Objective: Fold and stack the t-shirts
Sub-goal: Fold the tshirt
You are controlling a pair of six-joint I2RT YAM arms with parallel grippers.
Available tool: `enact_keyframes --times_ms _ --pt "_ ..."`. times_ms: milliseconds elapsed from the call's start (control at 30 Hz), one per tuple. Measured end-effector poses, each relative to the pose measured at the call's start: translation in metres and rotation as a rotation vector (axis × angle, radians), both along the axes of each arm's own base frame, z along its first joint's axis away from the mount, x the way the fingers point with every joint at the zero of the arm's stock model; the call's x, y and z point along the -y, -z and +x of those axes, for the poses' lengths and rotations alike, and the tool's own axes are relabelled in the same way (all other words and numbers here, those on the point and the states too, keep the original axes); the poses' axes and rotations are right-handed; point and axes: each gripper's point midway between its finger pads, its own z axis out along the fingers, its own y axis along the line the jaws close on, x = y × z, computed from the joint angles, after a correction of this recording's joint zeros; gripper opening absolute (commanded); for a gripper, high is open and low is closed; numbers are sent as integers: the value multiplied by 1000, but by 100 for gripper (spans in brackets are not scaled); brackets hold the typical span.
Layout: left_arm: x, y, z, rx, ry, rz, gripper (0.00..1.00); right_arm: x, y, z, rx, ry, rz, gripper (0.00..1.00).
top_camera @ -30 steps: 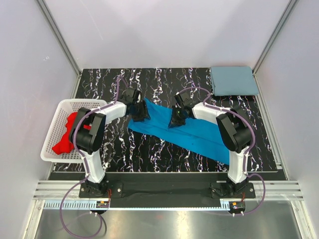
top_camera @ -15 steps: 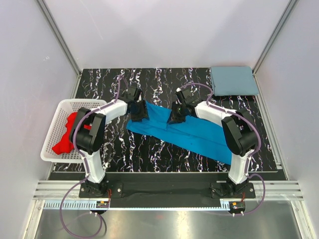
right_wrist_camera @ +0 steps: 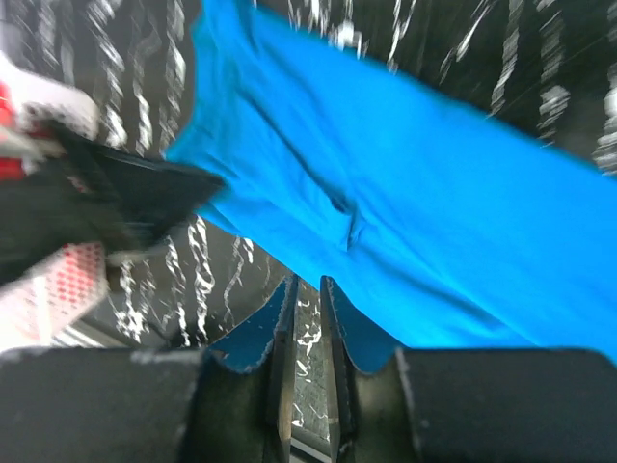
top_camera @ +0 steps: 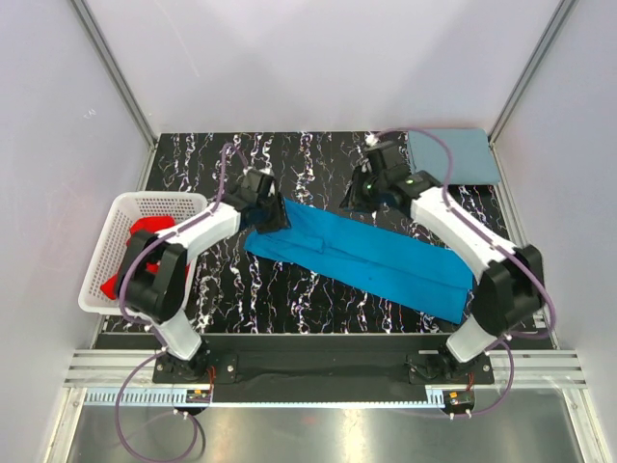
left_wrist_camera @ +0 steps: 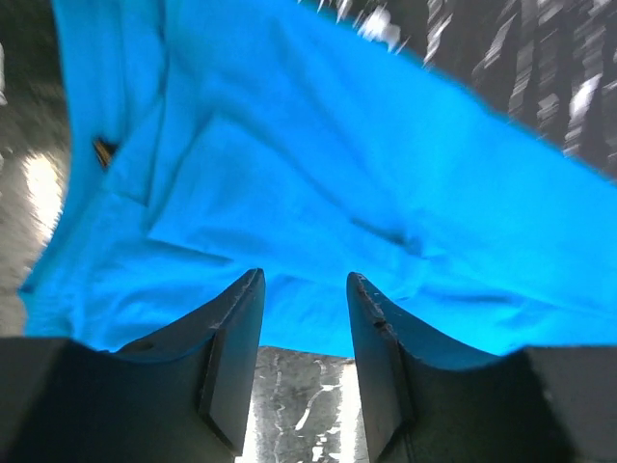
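The bright blue t-shirt (top_camera: 371, 258) lies as a long folded band across the table, from the left middle to the front right. It fills the left wrist view (left_wrist_camera: 318, 164) and the right wrist view (right_wrist_camera: 434, 203). My left gripper (top_camera: 269, 216) sits at the shirt's left end, open and empty (left_wrist_camera: 304, 280), with blue cloth beneath its fingertips. My right gripper (top_camera: 355, 196) hangs above the shirt's far edge, its jaws almost together and holding nothing (right_wrist_camera: 308, 282). A dusty grey-blue t-shirt (top_camera: 451, 156) lies folded at the back right corner. A red t-shirt (top_camera: 130, 258) lies crumpled in the basket.
The white lattice basket (top_camera: 116, 214) stands over the table's left edge and shows in the right wrist view (right_wrist_camera: 58, 275). The black marbled table (top_camera: 299, 159) ends near the arm bases. Grey walls and metal posts close in the back and sides.
My right gripper has left the middle of the blue shirt and moved up and back to the right. The shirt lies about as before, with more of it in view. My left gripper has hardly moved.
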Motion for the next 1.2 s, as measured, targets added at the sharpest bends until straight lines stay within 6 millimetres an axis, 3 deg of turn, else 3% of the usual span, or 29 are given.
enact_keyframes --times_ms 200,333,533,700,767,867,967,1133,1200 --pt "-6 73 -19 -166 -5 77 45 39 -76 6 166 90 16 25" --pt "1 70 9 -137 -14 80 48 54 -107 -1 230 120 24 25" --pt "14 68 91 -85 -22 60 51 70 -120 -16 247 139 -6 26" --pt "20 57 187 5 -11 -59 52 85 -140 -19 290 179 -31 27" --pt "17 52 199 17 -4 -95 54 88 -151 -18 320 189 -29 27" --pt "17 36 187 25 14 -147 58 92 -167 -16 363 198 -31 29" --pt "30 5 144 36 54 -190 59 94 -172 -16 373 199 -34 29" --pt "82 -83 88 192 202 -280 58 97 -172 -23 368 197 -36 30" --pt "102 -103 60 231 264 -316 57 99 -175 -29 374 197 -31 30"
